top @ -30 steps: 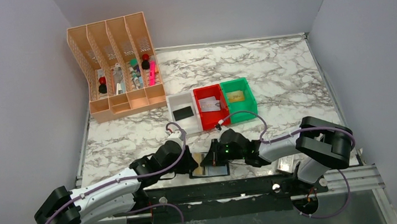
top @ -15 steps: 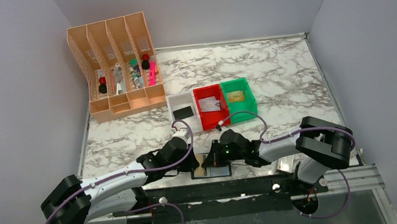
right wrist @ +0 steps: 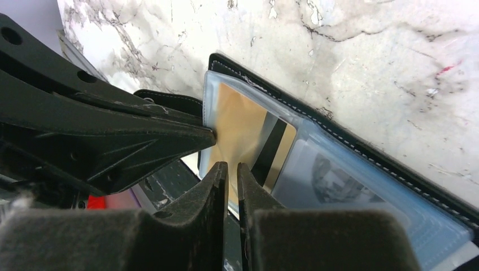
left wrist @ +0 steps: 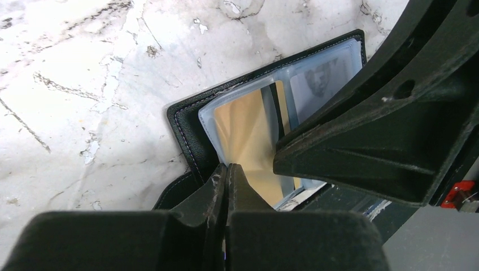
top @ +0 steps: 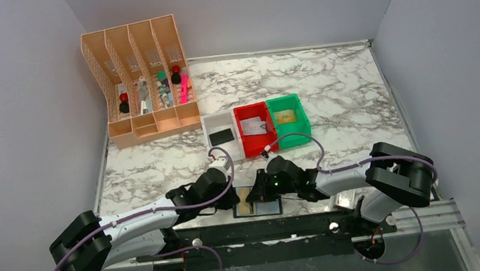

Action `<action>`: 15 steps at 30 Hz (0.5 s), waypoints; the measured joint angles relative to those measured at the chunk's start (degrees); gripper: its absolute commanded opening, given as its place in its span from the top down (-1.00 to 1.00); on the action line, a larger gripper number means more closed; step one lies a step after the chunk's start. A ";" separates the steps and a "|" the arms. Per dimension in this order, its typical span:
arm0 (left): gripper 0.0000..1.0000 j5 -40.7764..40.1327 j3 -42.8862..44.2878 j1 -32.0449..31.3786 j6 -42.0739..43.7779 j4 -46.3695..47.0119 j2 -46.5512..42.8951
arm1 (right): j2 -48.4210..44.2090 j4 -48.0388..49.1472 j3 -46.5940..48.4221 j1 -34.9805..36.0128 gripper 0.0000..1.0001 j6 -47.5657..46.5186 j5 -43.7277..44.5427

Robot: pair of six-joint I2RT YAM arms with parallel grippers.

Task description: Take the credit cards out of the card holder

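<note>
The card holder (top: 266, 206) lies open at the table's near edge, black-edged with see-through pockets (left wrist: 186, 130) (right wrist: 361, 152). A yellowish-gold credit card (left wrist: 248, 130) (right wrist: 237, 130) with a black stripe sits in its end pocket. A printed grey card (right wrist: 339, 183) fills the neighbouring pocket. My left gripper (left wrist: 227, 167) (top: 236, 198) is shut, its tips pinched on the gold card's edge at the pocket's mouth. My right gripper (right wrist: 231, 166) (top: 252, 198) comes from the other side over the same pocket. Its jaws stand a narrow slit apart with nothing gripped.
White (top: 221, 137), red (top: 254, 127) and green (top: 288, 118) bins stand behind the holder, each with a card inside. A peach desk organiser (top: 140, 78) is at the back left. A small whitish case (top: 346, 198) lies by the right arm. The black front rail (top: 287, 225) runs just below the holder.
My left gripper slid in toward the holder and closed on the gold card's edge. The right jaws, shut before, have parted slightly.
</note>
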 measured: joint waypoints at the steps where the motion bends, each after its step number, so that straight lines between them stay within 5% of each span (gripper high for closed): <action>1: 1.00 0.11 -0.11 -0.09 -0.02 0.11 -0.11 | -0.52 -0.55 0.00 0.00 0.63 -0.31 0.22; 15: 1.00 0.74 -0.85 -0.48 -0.07 0.28 -1.42 | -4.39 -9.18 1.53 -0.02 0.48 -2.36 5.38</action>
